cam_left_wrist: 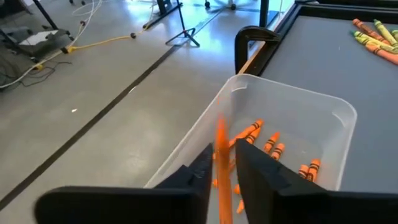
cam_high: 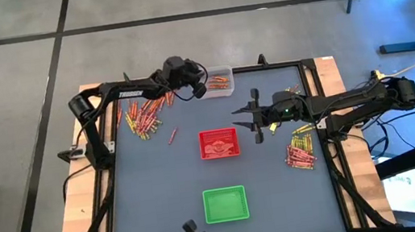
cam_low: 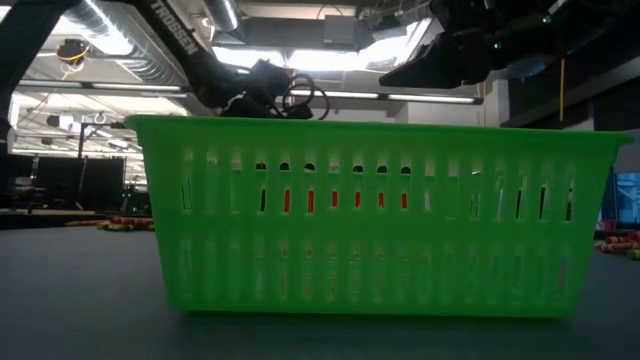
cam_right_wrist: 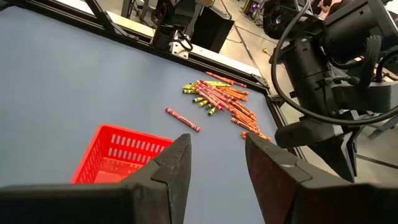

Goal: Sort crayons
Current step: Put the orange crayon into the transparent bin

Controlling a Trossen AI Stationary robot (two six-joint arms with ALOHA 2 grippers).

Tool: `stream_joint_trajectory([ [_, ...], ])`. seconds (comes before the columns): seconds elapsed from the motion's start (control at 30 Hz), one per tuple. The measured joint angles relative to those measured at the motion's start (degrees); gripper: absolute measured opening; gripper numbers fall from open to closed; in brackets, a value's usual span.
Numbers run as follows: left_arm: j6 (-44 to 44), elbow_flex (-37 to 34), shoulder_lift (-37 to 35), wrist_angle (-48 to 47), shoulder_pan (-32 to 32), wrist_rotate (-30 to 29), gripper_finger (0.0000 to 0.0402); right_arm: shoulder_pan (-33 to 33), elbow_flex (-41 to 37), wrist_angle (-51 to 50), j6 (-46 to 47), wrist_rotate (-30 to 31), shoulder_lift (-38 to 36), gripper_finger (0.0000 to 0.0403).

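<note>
My left gripper [cam_high: 200, 89] [cam_left_wrist: 224, 168] hangs over the clear tray [cam_high: 219, 82] [cam_left_wrist: 292, 93] at the table's far edge. Its fingers stand slightly apart, with one orange crayon [cam_left_wrist: 221, 143] showing as a smeared upright streak between them. Several orange crayons [cam_left_wrist: 273, 146] lie in the tray. A pile of crayons [cam_high: 146, 112] [cam_right_wrist: 217, 96] lies at the far left, and another [cam_high: 300, 152] at the right. A single crayon [cam_high: 171, 136] [cam_right_wrist: 182, 119] lies apart. My right gripper [cam_high: 250, 116] [cam_right_wrist: 217, 155] hovers open and empty near the red tray [cam_high: 219, 143]. My left gripper has the orange crayon's upper part [cam_left_wrist: 220, 134] in the gap between its two fingers, upright, its lower end pointing down into the clear tray. The crayon is a blurred streak, and I cannot tell whether the fingers touch it.
The green tray [cam_high: 226, 204] [cam_low: 380, 220] stands near the front edge and fills the low view. The red tray [cam_right_wrist: 118, 152] sits mid-table. A black frame rail [cam_high: 265, 65] borders the table behind the clear tray. Bare grey tabletop lies between the trays and the piles.
</note>
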Motion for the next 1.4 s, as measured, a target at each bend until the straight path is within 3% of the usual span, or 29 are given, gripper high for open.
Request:
stream_joint_trajectory([
  [0.2,1.4,0.0,-2.8,-4.8,-1.0,-1.0,0.0106,0.0,0.0,-0.1,0.0,0.1,0.0,0.0151],
  [0.43,1.4,0.0,-10.1,-15.2,-0.4,-10.6,0.0108,0.0,0.0,-0.2,0.0,0.1,0.0,0.0151],
  [0.6,0.4,0.1,-10.7,-21.4,2.7,-14.8,0.0108,0.0,0.0,-0.1,0.0,0.2,0.0,0.0151],
  [0.8,-3.6,0.0,-7.5,-29.2,8.0,-13.7,0.0108,0.0,0.0,0.0,0.0,0.2,0.0,0.0151],
  [0.97,-6.0,0.0,-4.3,-34.6,11.2,-6.4,0.0108,0.0,0.0,0.0,0.1,0.2,0.0,0.0151],
  [1.2,-6.5,0.0,-2.6,-35.6,12.5,-0.7,0.0108,0.0,0.0,0.0,0.1,0.2,0.0,0.0151],
  [1.4,-6.5,0.0,-2.6,-35.5,12.7,-0.5,0.0108,0.0,0.0,0.0,0.2,0.2,0.0,0.0151],
])
